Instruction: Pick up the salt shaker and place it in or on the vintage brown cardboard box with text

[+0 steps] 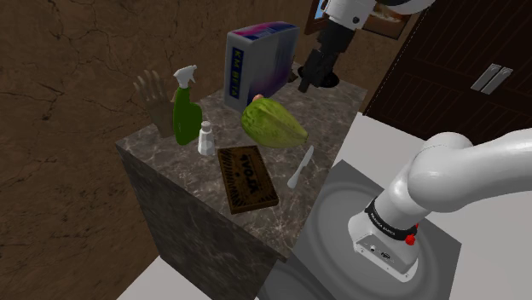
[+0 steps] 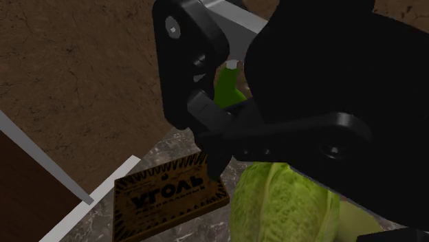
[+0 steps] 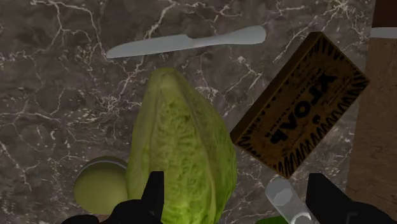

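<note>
The salt shaker (image 1: 205,138) is a small white bottle standing on the marble counter (image 1: 179,166), beside a green spray bottle (image 1: 183,111). In the wrist view the salt shaker (image 3: 285,202) lies just inside one finger, far below the hand. The brown box with text (image 1: 247,177) lies flat near the counter's front, and the box (image 2: 172,196) (image 3: 302,105) has its printed face up. My gripper (image 1: 307,83) hangs high over the counter's far end, above a green cabbage (image 1: 273,124). The gripper (image 3: 238,200) is open with nothing between its fingers.
A white knife (image 1: 300,167) lies by the counter's right edge. A blue and purple carton (image 1: 260,64) stands at the back, and a wooden hand (image 1: 153,98) at the far left. A round pale green fruit (image 3: 98,184) sits against the cabbage (image 3: 181,146).
</note>
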### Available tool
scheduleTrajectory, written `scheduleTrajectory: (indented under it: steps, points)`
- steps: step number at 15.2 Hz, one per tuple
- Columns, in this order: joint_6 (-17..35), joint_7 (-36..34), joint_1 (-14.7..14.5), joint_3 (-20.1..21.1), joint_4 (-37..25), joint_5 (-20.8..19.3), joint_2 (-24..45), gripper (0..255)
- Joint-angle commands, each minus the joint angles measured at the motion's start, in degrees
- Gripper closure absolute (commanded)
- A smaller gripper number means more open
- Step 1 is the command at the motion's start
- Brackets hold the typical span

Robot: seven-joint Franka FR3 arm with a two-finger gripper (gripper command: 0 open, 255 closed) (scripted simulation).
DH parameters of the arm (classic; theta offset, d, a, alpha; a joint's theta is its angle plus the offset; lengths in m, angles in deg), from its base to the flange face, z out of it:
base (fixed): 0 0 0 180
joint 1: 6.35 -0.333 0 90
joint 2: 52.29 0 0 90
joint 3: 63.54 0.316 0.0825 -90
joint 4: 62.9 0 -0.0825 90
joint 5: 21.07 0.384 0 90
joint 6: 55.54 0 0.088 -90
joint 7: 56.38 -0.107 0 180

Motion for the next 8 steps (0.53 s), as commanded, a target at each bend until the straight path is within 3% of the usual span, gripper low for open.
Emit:
scheduleTrajectory:
  steps: [1,8]
  points:
    - [4.44,-0.58,-1.02,1.56,0.49,1.12,2.96,0]
    - [18.29,-2.18,-3.9,6.49,-0.12,3.62,14.44,0]
